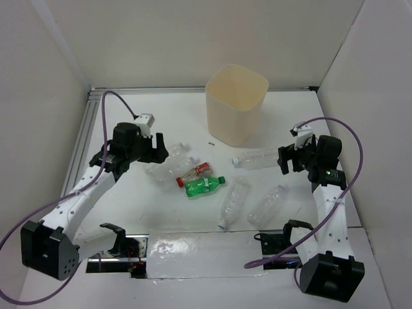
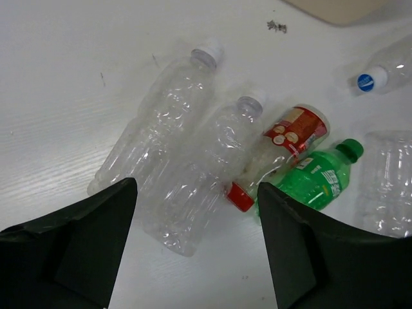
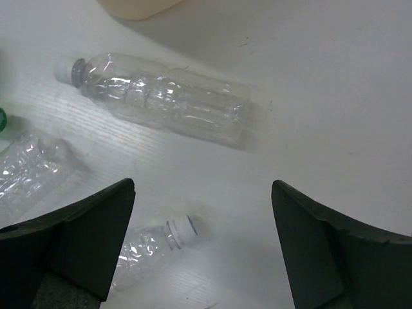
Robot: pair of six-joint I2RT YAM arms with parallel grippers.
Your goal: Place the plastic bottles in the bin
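Observation:
The cream bin (image 1: 236,103) stands at the back centre of the table. Several plastic bottles lie in front of it. Two clear ones (image 2: 161,122) (image 2: 206,174) lie side by side under my open, empty left gripper (image 1: 156,153) (image 2: 196,187). Right of them are the small red-label bottle (image 2: 293,132) (image 1: 195,172) and the green bottle (image 2: 315,180) (image 1: 204,186). Another clear bottle (image 1: 261,158) (image 3: 161,100) lies just left of my open, empty right gripper (image 1: 293,158) (image 3: 203,185). Two more clear bottles (image 1: 233,201) (image 1: 268,205) lie nearer the front.
White walls close in the table on the left, back and right. A metal rail (image 1: 84,138) runs along the left edge. The arm bases and cables (image 1: 193,254) sit at the near edge. The bin's bottom edge (image 3: 138,6) shows at the top of the right wrist view.

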